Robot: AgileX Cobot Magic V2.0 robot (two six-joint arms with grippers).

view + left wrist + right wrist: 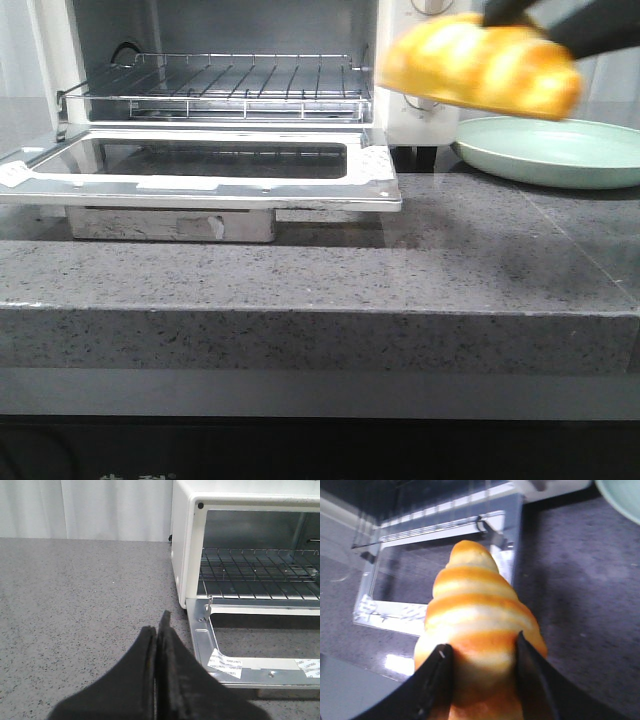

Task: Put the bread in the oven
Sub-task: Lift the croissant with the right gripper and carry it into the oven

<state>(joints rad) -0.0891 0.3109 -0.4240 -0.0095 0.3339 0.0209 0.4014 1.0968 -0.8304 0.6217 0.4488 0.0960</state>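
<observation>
The bread, a glossy yellow roll with orange-brown stripes, hangs in the air at the right of the oven, above the counter and beside the plate. My right gripper is shut on the bread, one finger on each side of it; in the front view only its black fingers show at the top right. The white oven stands open, its glass door folded down flat and its wire rack bare. My left gripper is shut and empty, well above the counter left of the oven.
A pale green plate sits on the grey stone counter right of the oven. The oven's knob panel stands just behind the bread. The counter's front edge runs across the front view.
</observation>
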